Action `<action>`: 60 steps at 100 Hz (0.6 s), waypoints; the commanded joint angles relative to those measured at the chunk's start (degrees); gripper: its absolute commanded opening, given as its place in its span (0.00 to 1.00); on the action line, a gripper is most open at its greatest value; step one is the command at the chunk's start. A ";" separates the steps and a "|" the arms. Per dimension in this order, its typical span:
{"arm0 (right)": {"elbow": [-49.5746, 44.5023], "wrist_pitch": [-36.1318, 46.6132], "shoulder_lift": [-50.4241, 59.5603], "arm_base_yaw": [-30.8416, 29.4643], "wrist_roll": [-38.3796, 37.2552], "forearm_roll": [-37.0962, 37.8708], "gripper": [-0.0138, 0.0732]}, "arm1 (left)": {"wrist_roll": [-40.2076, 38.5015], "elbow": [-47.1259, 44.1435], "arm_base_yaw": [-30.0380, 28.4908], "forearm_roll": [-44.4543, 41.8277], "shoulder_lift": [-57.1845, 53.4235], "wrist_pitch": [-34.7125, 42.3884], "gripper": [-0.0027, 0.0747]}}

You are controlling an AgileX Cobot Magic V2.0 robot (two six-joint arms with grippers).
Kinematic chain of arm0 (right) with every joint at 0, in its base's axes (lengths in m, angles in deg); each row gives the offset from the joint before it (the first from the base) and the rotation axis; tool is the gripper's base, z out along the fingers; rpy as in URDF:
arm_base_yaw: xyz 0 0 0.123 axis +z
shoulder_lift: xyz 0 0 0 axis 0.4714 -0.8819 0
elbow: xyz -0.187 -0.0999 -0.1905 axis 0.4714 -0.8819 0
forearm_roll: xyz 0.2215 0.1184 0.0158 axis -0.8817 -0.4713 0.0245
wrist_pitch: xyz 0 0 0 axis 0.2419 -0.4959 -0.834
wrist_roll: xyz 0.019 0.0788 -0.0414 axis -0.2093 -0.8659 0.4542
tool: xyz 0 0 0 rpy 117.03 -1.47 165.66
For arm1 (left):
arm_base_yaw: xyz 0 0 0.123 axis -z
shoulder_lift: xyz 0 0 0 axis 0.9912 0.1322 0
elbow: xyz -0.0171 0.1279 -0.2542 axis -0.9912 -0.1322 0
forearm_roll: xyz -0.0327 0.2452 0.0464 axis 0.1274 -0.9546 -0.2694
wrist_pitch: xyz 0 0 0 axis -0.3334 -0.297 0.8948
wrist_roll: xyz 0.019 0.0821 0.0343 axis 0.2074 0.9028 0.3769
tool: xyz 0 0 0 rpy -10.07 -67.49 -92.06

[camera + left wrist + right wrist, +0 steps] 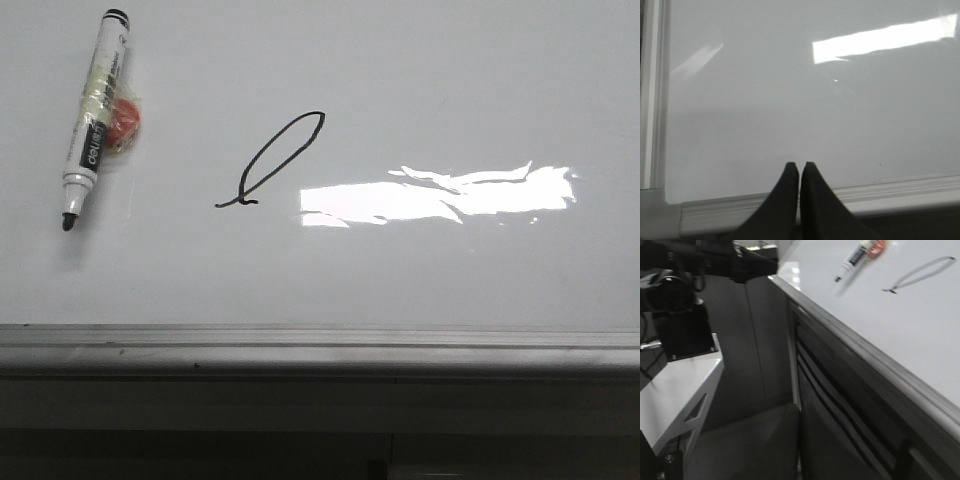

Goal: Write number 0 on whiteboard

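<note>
The whiteboard (450, 80) fills the front view, with its grey metal edge rail (320, 345) along the near side. The number 0 (275, 160) is a thin black slanted loop with a small tail, left of centre. An uncapped black-and-white marker (95, 120) lies on the board at the far left, tip toward the rail, apart from both grippers. My left gripper (800, 165) is shut and empty over the board's corner (765, 110). My right gripper (799, 405) is shut and empty, off the board beside its rail (865, 365). The number 0 (920, 274) and the marker (852, 260) also show in the right wrist view.
An orange-red object (125, 122) in clear wrap lies against the marker. A bright white glare patch (440, 195) lies right of the loop. In the right wrist view, a dark cabinet front (840, 430) hangs under the board, and a white bench (675, 385) stands beside it.
</note>
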State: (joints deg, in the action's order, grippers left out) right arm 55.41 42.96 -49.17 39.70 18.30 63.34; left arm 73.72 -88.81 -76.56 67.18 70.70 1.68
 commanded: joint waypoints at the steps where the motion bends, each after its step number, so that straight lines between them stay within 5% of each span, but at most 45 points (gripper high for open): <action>1: -0.69 8.72 1.04 0.05 11.28 -8.28 0.08 | 0.13 -1.77 -0.09 0.74 -1.65 2.80 0.01; 20: -0.69 2.97 1.04 -9.62 11.45 -7.87 0.08 | 0.13 -1.77 -0.09 0.74 -1.65 2.80 0.01; 60: -0.69 0.75 1.04 -57.27 11.35 -7.87 0.08 | 0.13 -1.77 -0.09 0.74 -1.65 2.80 0.01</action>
State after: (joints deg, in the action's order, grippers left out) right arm 55.41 39.72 -49.17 -8.89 28.87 55.62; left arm 73.74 -88.81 -76.56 67.18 70.70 1.60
